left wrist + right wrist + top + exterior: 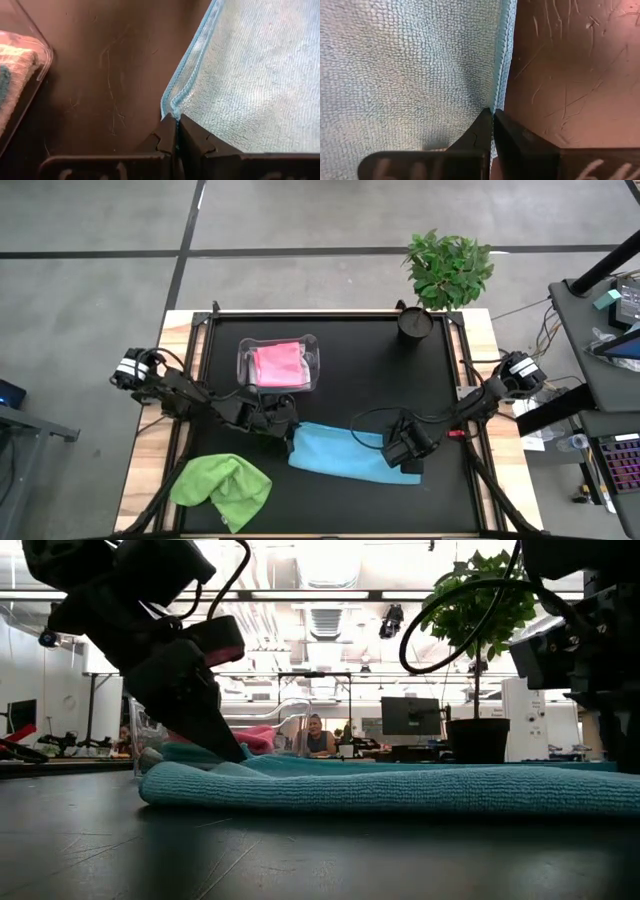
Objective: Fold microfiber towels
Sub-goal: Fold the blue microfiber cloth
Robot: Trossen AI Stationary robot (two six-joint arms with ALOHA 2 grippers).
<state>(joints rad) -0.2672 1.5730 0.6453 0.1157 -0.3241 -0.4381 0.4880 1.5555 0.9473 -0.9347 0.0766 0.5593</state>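
The blue towel (345, 452) lies long across the surface (380, 370); each gripper pinches one end. Left gripper (176, 122) fingers clamp its hem; right gripper (492, 117) likewise.

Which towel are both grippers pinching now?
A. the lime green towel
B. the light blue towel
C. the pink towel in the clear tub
B: the left gripper and the right gripper are each shut on an edge of the light blue towel.
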